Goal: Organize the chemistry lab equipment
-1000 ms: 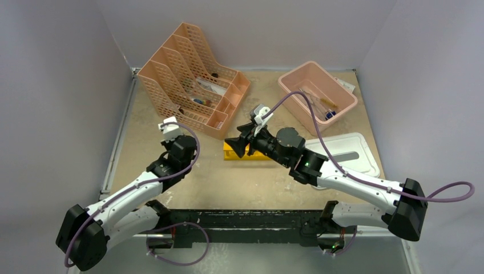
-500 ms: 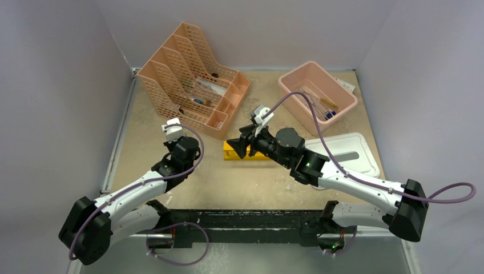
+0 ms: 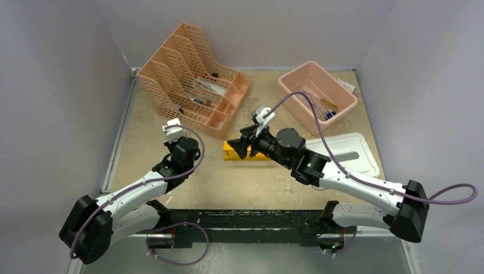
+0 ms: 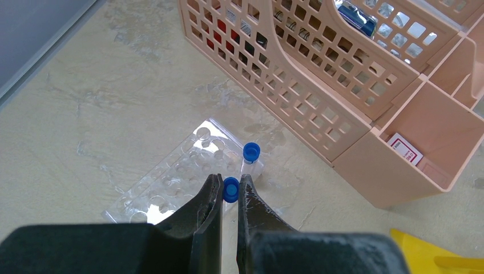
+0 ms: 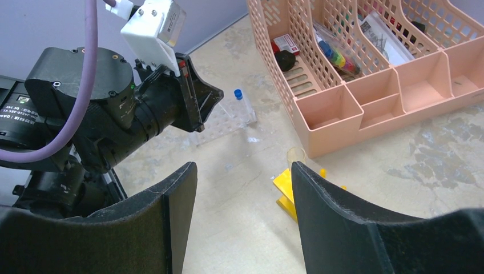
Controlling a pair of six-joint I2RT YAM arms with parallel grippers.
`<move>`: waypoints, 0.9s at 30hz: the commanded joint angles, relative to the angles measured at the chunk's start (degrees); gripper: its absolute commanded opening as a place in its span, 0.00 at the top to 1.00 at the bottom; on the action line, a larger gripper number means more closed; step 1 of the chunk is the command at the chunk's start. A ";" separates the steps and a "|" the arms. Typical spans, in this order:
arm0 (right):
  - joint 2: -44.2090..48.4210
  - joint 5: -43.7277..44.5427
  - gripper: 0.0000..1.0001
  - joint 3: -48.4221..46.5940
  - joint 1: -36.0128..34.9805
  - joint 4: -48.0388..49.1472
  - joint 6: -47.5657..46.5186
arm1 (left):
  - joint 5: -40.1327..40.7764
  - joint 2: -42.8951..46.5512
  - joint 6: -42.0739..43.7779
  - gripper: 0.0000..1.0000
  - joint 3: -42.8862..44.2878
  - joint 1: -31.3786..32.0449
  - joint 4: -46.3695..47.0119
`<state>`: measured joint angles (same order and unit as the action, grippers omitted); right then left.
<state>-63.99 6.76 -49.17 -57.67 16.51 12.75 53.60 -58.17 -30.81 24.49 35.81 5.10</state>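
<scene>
In the left wrist view my left gripper [image 4: 230, 191] is shut on a thin clear blue-capped tube [image 4: 230, 188] and holds it upright over the edge of a clear plastic well rack [image 4: 171, 182]. A second blue-capped tube [image 4: 251, 153] stands in that rack. My right gripper [image 5: 242, 171] is open and empty. It hovers above the left part of the yellow test-tube rack [image 5: 283, 184], which holds one clear open tube [image 5: 295, 155]. In the top view the right gripper [image 3: 235, 148] covers the left end of the yellow rack [image 3: 259, 156]. I see no tongs.
The peach mesh organizer [image 3: 191, 77] stands at the back left, close behind the clear rack, with small items in its slots. A pink tub [image 3: 317, 91] sits at the back right with a white lid [image 3: 348, 151] in front of it. Grey walls close in both sides.
My left wrist has shifted a little to the right and nearer, then held still. The right arm has barely moved.
</scene>
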 commanded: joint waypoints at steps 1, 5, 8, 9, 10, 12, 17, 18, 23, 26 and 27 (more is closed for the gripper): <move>1.58 0.82 0.37 -1.81 0.19 1.68 1.09 | 1.53 -0.36 1.09 1.00 -0.16 0.37 3.72; 1.75 0.96 0.37 -1.77 0.19 1.46 0.98 | 1.59 -1.09 1.04 1.00 -0.49 0.31 4.76; 1.93 1.19 0.37 -1.64 0.19 1.24 0.96 | 1.56 -1.86 0.69 1.00 -0.71 0.35 5.11; 2.02 1.23 0.37 -1.67 0.19 1.24 0.95 | 1.58 -2.07 0.54 1.00 -0.88 0.34 5.35; 2.02 1.21 0.37 -1.68 0.19 1.18 0.96 | 1.62 -2.22 0.45 1.00 -1.06 0.39 5.55; 2.11 1.15 0.37 -1.55 0.19 1.07 0.90 | 1.54 -2.58 0.04 1.00 -1.36 0.39 5.85; 2.12 1.21 0.37 -1.52 0.19 0.98 0.79 | 1.36 -4.33 -0.73 1.00 -0.81 0.27 5.52; 2.07 1.23 0.37 -1.49 0.19 0.94 0.77 | 1.45 -4.66 -1.06 1.00 -0.69 0.29 5.31; 2.20 1.45 0.37 -1.45 0.21 0.97 0.69 | 1.63 -6.10 -2.39 1.00 -0.18 0.21 4.70; 2.35 1.48 0.37 -1.27 0.19 0.89 0.78 | 3.01 -6.72 -3.77 0.96 0.15 0.20 3.78; 2.37 1.50 0.37 -1.21 0.19 0.85 0.76 | 3.30 -6.71 -4.16 0.94 0.20 0.14 3.63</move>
<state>-63.57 6.96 -49.17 -57.67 16.05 13.06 54.43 -64.60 -32.21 23.51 35.81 8.05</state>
